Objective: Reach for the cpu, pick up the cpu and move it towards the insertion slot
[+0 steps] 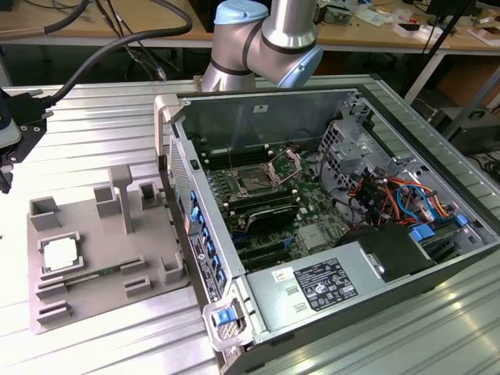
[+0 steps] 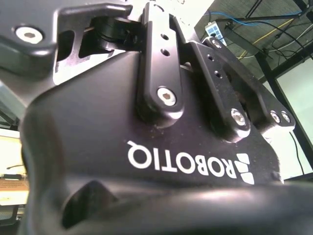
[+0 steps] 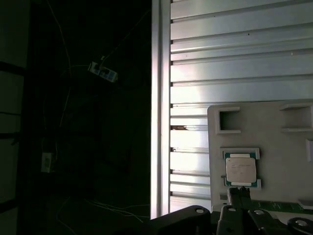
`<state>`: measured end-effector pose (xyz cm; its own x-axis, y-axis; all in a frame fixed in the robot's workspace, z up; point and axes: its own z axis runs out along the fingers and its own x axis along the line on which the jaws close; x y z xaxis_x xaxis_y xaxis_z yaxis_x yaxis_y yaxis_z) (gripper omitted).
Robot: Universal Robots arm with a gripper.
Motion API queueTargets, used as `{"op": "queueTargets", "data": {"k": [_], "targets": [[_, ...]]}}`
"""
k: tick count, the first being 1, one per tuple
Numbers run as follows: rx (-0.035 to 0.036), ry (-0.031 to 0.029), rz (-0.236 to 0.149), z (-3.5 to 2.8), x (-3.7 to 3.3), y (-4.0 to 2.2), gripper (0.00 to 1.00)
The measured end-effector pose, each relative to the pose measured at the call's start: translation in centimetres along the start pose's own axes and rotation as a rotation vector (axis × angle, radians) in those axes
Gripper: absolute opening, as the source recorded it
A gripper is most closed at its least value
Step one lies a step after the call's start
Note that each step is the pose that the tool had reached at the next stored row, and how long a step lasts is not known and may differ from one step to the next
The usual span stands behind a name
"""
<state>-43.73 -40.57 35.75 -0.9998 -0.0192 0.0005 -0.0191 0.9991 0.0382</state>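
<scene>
At the exterior view's left edge the gripper [image 1: 11, 152] is seen hanging over the slatted table [image 1: 101, 109], apart from the grey tray [image 1: 148, 293]. How wide it stands can be told from the first wrist view: it is shut. The cpu [image 1: 58, 254] is lodged flat in a raised frame near the tray's left end, untouched. Further right, inside the open computer case [image 1: 351, 312], the insertion slot [image 1: 254, 183] is found, well apart from the cpu.

Several risks can be judged from here. The chip is thin and sits low in its frame, so little edge is offered. An off-centre descent could strike the frame, or the chip could be tilted and dropped. The tray's upright posts [image 1: 121, 195] and the case's near wall [image 1: 176, 180] stand between tray and slot (a low carry would be the cause of a knock).

Both ends of the route are given together by the exterior view. In the first wrist view the cpu [image 3: 240, 170] is looked down on, square in its frame, so alignment can be judged there. The gripper's black housing [image 2: 98, 127] is given close up by the second wrist view.
</scene>
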Motion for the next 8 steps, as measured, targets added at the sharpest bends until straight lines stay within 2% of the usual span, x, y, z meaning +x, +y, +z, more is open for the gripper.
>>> {"op": "queueTargets", "data": {"k": [8], "targets": [[-0.0001, 0.0, 0.0, 0.11, 0.6, 0.01, 0.11]]}}
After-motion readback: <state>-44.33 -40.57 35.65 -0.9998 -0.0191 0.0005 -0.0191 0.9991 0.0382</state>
